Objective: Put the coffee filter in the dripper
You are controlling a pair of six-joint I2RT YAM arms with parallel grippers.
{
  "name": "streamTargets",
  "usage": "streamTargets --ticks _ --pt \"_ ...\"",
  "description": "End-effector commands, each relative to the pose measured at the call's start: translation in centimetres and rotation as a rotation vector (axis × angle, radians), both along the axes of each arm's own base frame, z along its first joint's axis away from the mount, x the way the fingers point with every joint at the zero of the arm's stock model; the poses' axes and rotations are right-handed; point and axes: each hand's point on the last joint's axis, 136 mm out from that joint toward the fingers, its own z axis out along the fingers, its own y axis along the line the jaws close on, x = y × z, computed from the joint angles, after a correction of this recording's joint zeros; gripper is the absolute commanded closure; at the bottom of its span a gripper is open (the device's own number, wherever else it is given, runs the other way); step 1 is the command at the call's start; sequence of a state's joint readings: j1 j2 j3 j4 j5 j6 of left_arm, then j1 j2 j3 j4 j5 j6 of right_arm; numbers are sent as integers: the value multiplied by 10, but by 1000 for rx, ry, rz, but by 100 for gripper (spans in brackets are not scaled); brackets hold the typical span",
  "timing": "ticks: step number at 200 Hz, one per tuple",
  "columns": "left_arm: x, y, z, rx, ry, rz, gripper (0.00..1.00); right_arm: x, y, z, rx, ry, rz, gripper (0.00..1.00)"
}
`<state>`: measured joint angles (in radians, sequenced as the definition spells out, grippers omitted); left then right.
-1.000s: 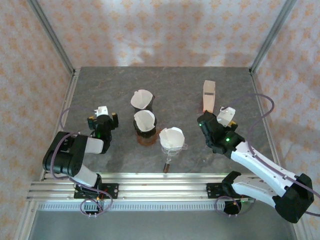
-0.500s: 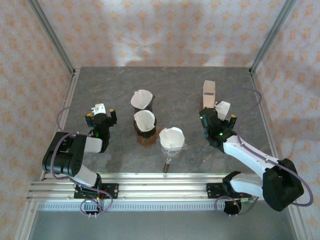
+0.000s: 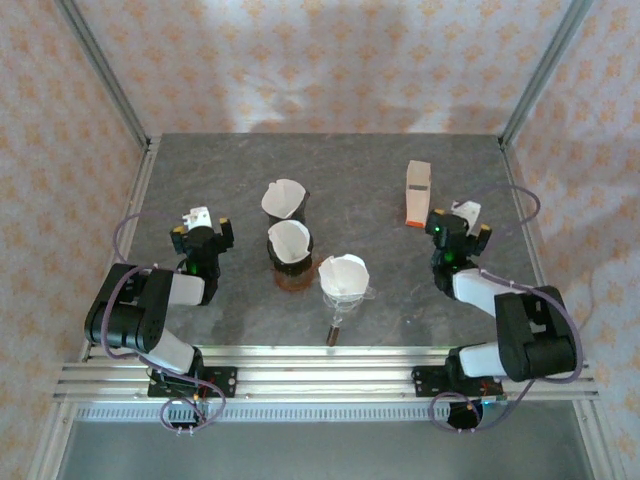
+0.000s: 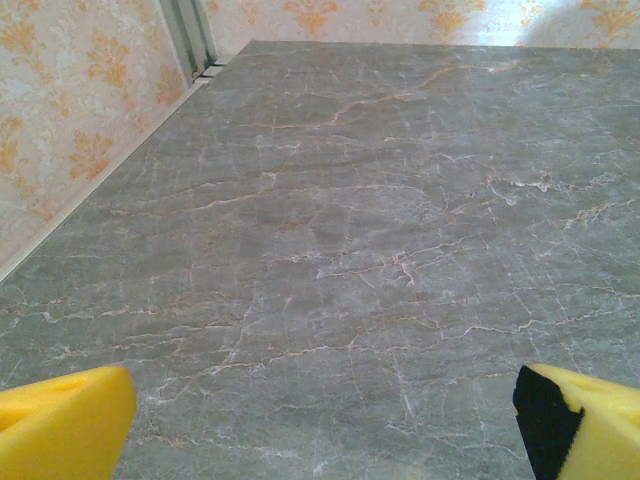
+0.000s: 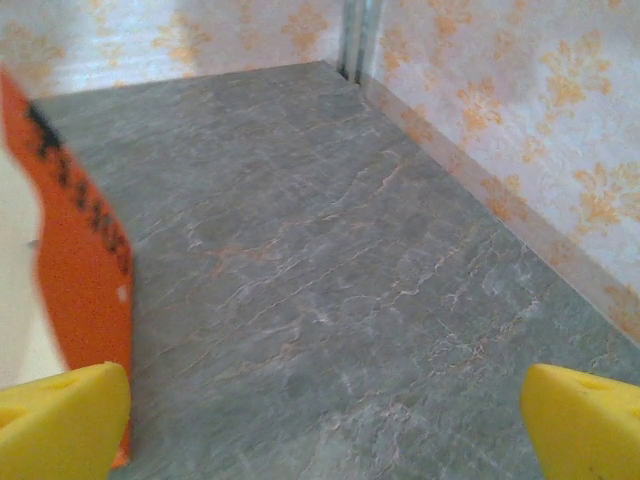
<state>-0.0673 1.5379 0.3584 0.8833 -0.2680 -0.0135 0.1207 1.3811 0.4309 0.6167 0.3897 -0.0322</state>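
Three white paper coffee filters sit in drippers mid-table. One filter [image 3: 343,273] is in a clear dripper [image 3: 347,296] with a handle toward me; another filter [image 3: 289,239] rests in a dark dripper [image 3: 291,262]. The third filter [image 3: 283,197] stands in a dark dripper behind them. My left gripper [image 3: 202,224] is open, low over bare table left of the drippers, with yellow pads [image 4: 62,422] wide apart. My right gripper [image 3: 460,219] is open to the right of them, its pads [image 5: 585,425] apart over bare table. Neither holds anything.
An orange and white carton [image 3: 417,193] lies just left of my right gripper and fills the left edge of the right wrist view as the carton [image 5: 82,255]. Patterned walls and metal posts [image 3: 527,90] bound the grey marble table [image 3: 370,170].
My right arm has pulled back and folded, carrying its open gripper a little further to the right, still next to the carton. The left gripper has barely moved.
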Motion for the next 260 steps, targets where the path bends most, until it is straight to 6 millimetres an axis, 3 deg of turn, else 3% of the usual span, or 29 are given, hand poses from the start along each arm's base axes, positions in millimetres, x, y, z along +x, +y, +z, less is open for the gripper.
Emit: streamTargets --ticks 1,23,33,260 --pt "5 2 13 1 -47 5 0 3 -2 -9 79 -107 42 0" --pt "6 1 13 0 -48 2 0 13 3 -22 76 -97 86 0" --pt "6 1 13 0 -50 3 0 14 2 -27 98 -14 72 0" --pt "6 1 14 -1 -51 5 0 14 0 -26 90 -37 67 0"
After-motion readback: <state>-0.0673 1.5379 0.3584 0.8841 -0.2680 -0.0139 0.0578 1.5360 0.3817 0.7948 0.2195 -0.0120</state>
